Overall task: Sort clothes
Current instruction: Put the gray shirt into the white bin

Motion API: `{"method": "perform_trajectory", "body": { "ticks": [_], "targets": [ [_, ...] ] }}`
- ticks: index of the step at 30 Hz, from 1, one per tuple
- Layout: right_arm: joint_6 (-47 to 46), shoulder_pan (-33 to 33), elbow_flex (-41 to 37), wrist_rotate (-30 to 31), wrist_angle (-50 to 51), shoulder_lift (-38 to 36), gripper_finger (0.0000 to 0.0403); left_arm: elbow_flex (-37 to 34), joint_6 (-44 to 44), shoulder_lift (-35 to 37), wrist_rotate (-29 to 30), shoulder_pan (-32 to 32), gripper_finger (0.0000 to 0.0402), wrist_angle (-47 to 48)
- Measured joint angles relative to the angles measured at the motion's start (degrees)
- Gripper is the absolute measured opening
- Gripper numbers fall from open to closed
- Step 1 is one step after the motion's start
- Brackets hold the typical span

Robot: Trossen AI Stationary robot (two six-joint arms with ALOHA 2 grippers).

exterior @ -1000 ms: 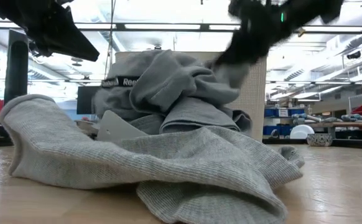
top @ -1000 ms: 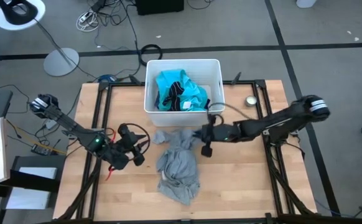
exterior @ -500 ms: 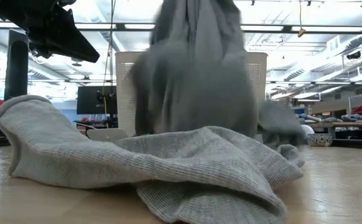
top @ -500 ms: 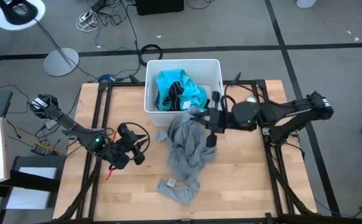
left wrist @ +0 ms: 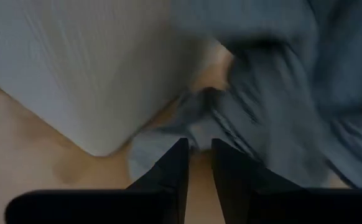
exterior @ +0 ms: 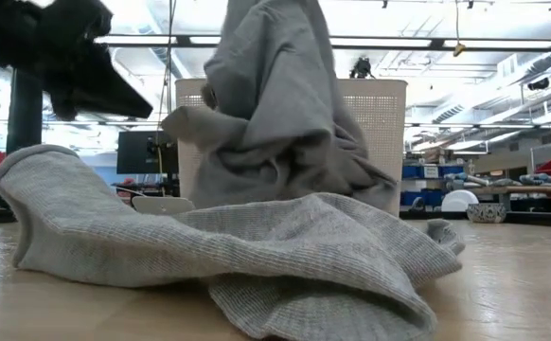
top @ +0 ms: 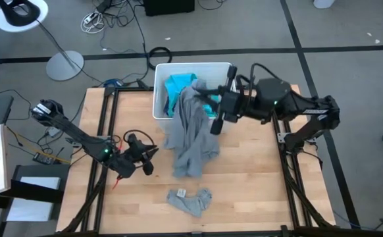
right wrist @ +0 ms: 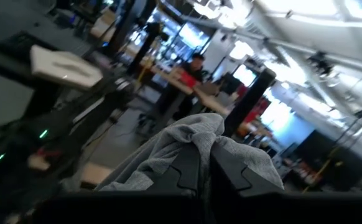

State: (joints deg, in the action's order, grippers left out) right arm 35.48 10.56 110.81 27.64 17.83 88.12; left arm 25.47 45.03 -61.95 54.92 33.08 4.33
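Currently the right gripper (top: 212, 122) is clamped on the grey shirt (top: 190, 135), which hangs beside the white bin (top: 160, 92), hem touching the table (top: 257, 178); next move, I judge, a carry over the bin; left gripper (top: 147, 160) waits low, fingers nearly together, empty.

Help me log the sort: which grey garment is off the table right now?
The large grey shirt, hanging from the right gripper beside the white bin. The small grey piece lies flat on the table, untouched.
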Motion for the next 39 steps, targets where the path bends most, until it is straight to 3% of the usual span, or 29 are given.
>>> {"method": "perform_trajectory", "body": {
  "ticks": [6,11,14,19,24,32,39],
  "targets": [
    [6.2,-2.4,9.8,-0.7,-0.2,4.2,0.0012,-9.7,-7.7,0.0,-4.9,-0.1,0.0073,-22.9],
    [10.4,-5.8,18.7,-3.9,-1.3,7.5,0.0012,-14.2,-15.0,0.0,-8.3,-0.1,0.0073,-36.1],
    [12.0,-8.8,24.3,-7.7,-3.7,9.4,0.0012,-15.3,-15.8,0.0,-9.5,-0.7,0.0073,-38.0],
    [13.2,-15.5,23.6,-16.9,-18.5,9.0,0.0011,-15.5,-15.9,0.0,-12.6,-3.0,0.0066,-37.8],
    [8.5,-22.9,24.2,-21.7,-24.6,8.9,0.0011,-15.5,-16.1,0.0,-14.5,-4.6,0.0051,-37.5],
    [1.9,-32.7,24.1,-19.6,-14.1,9.4,0.0011,-15.5,-16.3,0.0,-15.2,-5.5,0.0042,-36.9],
    [-13.0,-37.2,24.1,-19.8,16.5,9.2,0.0012,-15.5,-15.9,0.0,-15.2,-5.5,0.0041,-36.8]
  ]
}}
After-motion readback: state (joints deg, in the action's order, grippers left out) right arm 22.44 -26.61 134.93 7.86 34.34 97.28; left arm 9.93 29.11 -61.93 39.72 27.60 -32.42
